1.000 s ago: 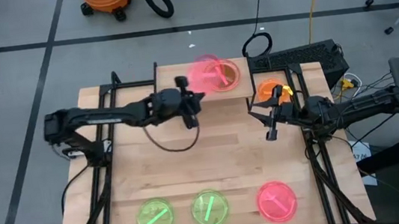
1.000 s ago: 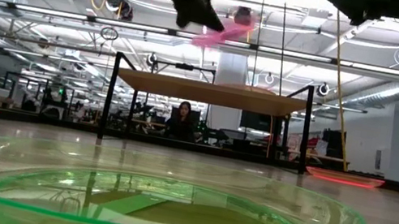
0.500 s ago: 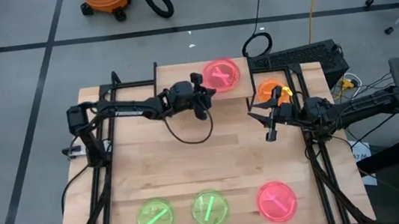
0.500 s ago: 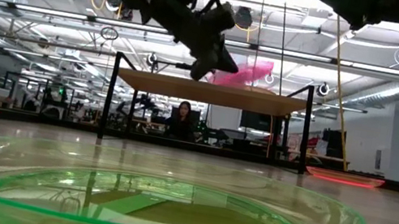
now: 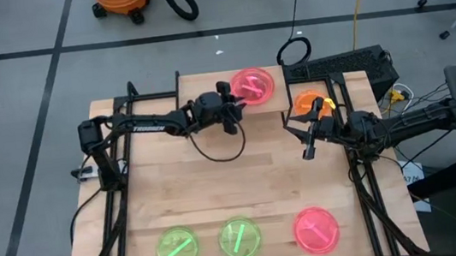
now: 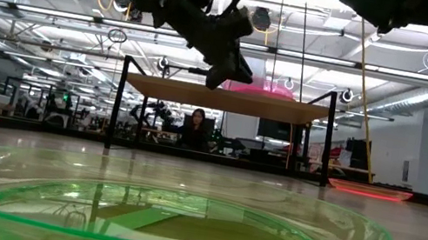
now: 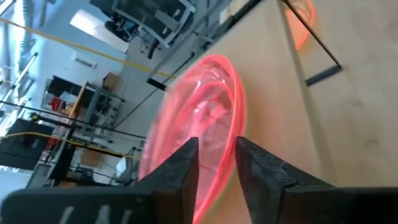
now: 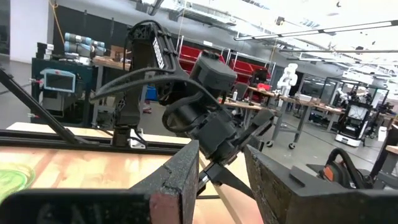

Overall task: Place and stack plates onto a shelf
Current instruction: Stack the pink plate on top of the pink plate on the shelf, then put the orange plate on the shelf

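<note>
A pink plate [image 5: 253, 85] lies flat on another plate on the right half of the light-wood shelf [image 5: 206, 86] at the table's far edge; the low view shows the pink plate [image 6: 265, 88] on the shelf board [image 6: 201, 94]. My left gripper [image 5: 237, 105] is open at the plate's near-left rim [image 7: 233, 118], one finger on each side of it. My right gripper [image 5: 305, 142] hovers open and empty at the right. An orange plate [image 5: 308, 101] rests on the table beyond it. Two green plates [image 5: 177, 247] [image 5: 239, 239] and a second pink plate [image 5: 317, 228] lie along the near edge.
The shelf's black legs [image 6: 117, 103] stand on the far part of the tabletop. The left half of the shelf board is bare. A green plate [image 6: 153, 215] fills the foreground of the low view. A keyboard [image 5: 350, 64] lies off the table's far right corner.
My left gripper has carried the pink plate toward the table's right edge and down onto the shelf. The plate was tilted in the air and now lies flat on another plate on the board. My right gripper has kept still.
</note>
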Motion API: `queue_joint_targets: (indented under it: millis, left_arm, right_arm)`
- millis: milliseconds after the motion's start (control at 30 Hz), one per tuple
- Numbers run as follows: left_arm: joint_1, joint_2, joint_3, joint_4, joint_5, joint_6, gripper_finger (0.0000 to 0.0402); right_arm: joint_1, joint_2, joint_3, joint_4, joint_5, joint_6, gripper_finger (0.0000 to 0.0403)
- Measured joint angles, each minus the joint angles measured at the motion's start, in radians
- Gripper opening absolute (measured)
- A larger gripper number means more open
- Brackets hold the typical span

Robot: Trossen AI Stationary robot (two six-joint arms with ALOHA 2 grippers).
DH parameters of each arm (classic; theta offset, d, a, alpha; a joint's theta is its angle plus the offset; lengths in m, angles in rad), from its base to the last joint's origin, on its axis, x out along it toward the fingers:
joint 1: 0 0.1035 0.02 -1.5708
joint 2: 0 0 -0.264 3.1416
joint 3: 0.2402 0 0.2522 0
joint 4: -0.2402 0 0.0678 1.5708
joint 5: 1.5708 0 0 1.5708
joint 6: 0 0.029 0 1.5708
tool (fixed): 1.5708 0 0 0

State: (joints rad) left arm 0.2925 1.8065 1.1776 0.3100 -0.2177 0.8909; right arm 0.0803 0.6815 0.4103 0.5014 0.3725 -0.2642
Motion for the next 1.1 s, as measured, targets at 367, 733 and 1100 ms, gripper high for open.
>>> queue_joint_targets:
  millis: [367, 733, 1100]
  left_arm:
    - [-0.006, 0.000, 0.076, -0.001, -0.015, -0.037, 0.0191]
    - [-0.002, 0.000, 0.076, -0.023, -0.016, -0.090, 0.0198]
    - [-0.056, -0.188, 0.077, -0.132, -0.089, -0.257, 0.0198]
  right_arm:
    - [0.000, 0.000, 0.000, -0.006, 0.001, -0.006, 0.0116]
    - [0.000, 0.000, 0.000, -0.006, -0.001, -0.006, 0.0116]
    - [0.000, 0.001, 0.000, -0.095, -0.003, 0.026, 0.0116]
